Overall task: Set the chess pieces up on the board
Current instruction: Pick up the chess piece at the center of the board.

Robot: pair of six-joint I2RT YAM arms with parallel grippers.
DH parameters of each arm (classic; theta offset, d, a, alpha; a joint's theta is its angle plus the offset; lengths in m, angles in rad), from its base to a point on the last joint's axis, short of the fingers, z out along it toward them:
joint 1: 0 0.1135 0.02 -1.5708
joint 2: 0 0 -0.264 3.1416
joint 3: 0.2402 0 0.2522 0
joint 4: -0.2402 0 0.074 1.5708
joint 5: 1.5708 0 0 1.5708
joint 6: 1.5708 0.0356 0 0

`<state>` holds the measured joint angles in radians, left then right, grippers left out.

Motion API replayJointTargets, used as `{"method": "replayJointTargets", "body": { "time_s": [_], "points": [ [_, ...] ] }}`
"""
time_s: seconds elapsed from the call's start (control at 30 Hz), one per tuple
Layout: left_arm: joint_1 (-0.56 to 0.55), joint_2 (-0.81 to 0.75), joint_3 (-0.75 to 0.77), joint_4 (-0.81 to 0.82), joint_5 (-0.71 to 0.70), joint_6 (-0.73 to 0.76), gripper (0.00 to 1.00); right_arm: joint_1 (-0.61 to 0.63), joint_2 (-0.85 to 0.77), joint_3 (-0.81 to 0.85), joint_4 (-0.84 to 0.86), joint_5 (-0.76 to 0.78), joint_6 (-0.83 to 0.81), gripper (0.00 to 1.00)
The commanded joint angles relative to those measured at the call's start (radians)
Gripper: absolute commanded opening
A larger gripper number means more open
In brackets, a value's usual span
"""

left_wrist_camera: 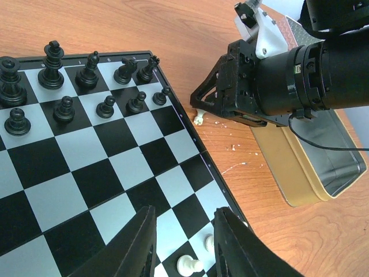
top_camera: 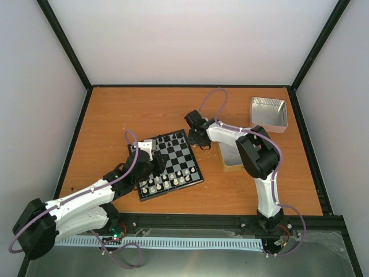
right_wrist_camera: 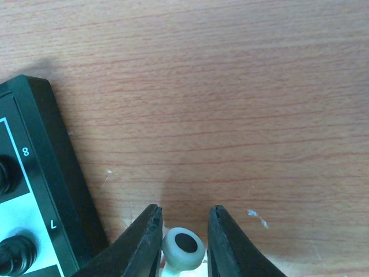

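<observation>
The board [top_camera: 185, 154] lies mid-table, with black chessmen [top_camera: 173, 139] on its far rows and cream-white chess pieces [top_camera: 167, 181] on its near rows. My left gripper [top_camera: 157, 165] hangs open and empty over the board. In the left wrist view its fingers [left_wrist_camera: 138, 242] straddle squares beside two white pieces [left_wrist_camera: 190, 265], both of them upright. My right gripper [top_camera: 199, 139] is low on the table by the board's far right corner. Its open jaws flank a lying white piece [right_wrist_camera: 183, 247], which also shows in the left wrist view [left_wrist_camera: 199, 119]; its left finger [right_wrist_camera: 147, 242] is close against it.
A square silver tin [top_camera: 268, 113] stands at the back right. A second tin [left_wrist_camera: 311, 167] lies on the table under the right arm, just right of the board. The board's black rim [right_wrist_camera: 63, 173] is close to the left of the right fingers.
</observation>
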<state>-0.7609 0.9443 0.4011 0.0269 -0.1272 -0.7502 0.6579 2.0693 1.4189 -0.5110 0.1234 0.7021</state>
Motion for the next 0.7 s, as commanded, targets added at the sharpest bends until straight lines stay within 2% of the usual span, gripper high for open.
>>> {"method": "replayJointTargets", "body": {
  "time_s": [0.0,0.27,0.4,0.53,0.67],
  "points": [
    [0.005,-0.007,0.001,-0.001,-0.010,-0.009,0.29,0.009,0.024,0.003,-0.039,0.014,0.022,0.23],
    [0.005,-0.011,-0.001,-0.002,-0.010,-0.010,0.30,0.015,0.035,0.016,-0.069,0.021,0.021,0.30],
    [0.005,-0.013,-0.002,-0.001,-0.011,-0.012,0.30,0.024,0.037,0.011,-0.087,0.048,0.033,0.30],
    [0.005,-0.012,-0.002,0.001,-0.014,-0.009,0.30,0.039,0.045,0.010,-0.095,0.071,0.047,0.25],
    [0.005,-0.014,-0.005,-0.001,-0.012,-0.008,0.30,0.048,0.054,0.017,-0.092,0.076,0.051,0.16]
  ]
}}
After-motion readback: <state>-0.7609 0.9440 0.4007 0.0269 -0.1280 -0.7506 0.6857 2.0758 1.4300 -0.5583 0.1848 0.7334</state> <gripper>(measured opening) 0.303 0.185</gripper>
